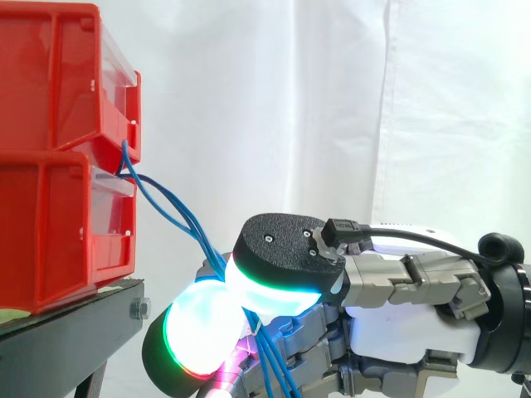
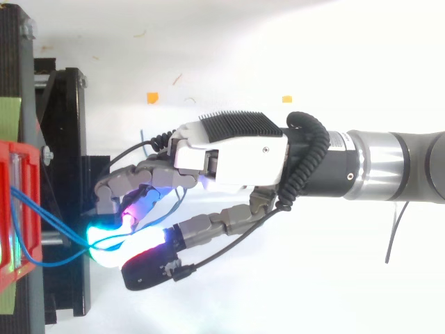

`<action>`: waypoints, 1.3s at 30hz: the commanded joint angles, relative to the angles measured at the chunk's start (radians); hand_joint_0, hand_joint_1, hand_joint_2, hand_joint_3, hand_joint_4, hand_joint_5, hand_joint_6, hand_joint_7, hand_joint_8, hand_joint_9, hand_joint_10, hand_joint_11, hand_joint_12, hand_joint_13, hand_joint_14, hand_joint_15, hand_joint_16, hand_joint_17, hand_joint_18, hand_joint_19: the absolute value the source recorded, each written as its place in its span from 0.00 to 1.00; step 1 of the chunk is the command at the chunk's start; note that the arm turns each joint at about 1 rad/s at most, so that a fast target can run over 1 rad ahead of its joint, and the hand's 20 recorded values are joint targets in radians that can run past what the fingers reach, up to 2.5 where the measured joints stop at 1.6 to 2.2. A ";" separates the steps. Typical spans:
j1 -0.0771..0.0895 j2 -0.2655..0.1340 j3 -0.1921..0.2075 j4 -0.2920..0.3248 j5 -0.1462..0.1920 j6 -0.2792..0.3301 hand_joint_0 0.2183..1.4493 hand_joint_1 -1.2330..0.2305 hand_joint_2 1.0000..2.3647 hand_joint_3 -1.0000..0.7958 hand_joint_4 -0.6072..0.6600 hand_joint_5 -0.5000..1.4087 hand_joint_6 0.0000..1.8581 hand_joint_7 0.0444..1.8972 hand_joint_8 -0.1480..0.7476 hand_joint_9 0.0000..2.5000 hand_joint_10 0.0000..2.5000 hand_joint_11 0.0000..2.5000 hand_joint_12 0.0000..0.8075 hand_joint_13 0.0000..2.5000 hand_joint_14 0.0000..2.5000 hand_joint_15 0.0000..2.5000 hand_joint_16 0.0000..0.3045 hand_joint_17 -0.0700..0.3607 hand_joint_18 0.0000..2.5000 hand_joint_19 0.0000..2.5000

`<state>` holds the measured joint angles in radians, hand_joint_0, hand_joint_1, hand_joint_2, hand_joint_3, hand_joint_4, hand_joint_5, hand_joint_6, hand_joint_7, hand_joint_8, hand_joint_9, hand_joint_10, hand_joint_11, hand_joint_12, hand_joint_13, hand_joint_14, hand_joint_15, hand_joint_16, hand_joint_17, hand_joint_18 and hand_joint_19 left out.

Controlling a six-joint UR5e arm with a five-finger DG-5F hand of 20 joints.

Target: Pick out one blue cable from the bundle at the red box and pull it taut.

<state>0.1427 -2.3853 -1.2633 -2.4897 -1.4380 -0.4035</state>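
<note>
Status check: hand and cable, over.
Hand pinching blue cables between glowing pads. Cables sag from red bins, not taut. Looks like several strands in the pinch.

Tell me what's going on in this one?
The robot's hand is close to the stacked red bins on the black stand, pinching the blue cables between its glowing pads. The cables come out from between the bins and run down into the hand, and more than one strand seems caught. They curve, and one hangs in a slack loop, so nothing is pulled taut yet.
</note>
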 commanded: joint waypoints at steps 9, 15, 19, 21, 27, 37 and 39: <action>-0.005 0.000 0.001 -0.011 -0.038 0.014 0.32 0.40 0.01 0.55 0.57 0.20 0.37 0.50 0.46 0.36 0.01 0.17 0.44 0.32 0.01 0.17 0.18 0.45 0.24 0.25; -0.006 0.009 0.013 -0.064 -0.039 0.049 0.31 0.39 0.01 0.52 0.58 0.20 0.38 0.50 0.45 0.37 0.01 0.19 0.42 0.31 0.01 0.18 0.17 0.43 0.23 0.25; -0.005 0.041 0.015 -0.129 -0.033 0.055 0.30 0.38 0.01 0.49 0.58 0.20 0.39 0.49 0.45 0.37 0.01 0.19 0.42 0.31 0.01 0.18 0.16 0.42 0.22 0.25; -0.003 0.052 0.015 -0.147 -0.033 0.055 0.30 0.38 0.01 0.48 0.57 0.20 0.39 0.49 0.44 0.37 0.01 0.19 0.41 0.31 0.01 0.18 0.16 0.42 0.22 0.25; -0.006 0.063 0.028 -0.218 -0.033 0.066 0.30 0.38 0.01 0.47 0.55 0.19 0.40 0.48 0.43 0.36 0.01 0.20 0.40 0.31 0.01 0.19 0.15 0.41 0.22 0.26; -0.011 0.063 0.133 -0.433 -0.039 0.166 0.30 0.38 0.02 0.48 0.55 0.19 0.43 0.45 0.44 0.37 0.01 0.20 0.40 0.31 0.01 0.18 0.16 0.41 0.22 0.26; -0.014 0.063 0.153 -0.465 -0.039 0.166 0.30 0.38 0.01 0.48 0.55 0.18 0.44 0.46 0.44 0.37 0.01 0.20 0.40 0.31 0.01 0.18 0.15 0.41 0.22 0.26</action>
<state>0.1329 -2.3225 -1.1500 -2.8632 -1.4758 -0.2454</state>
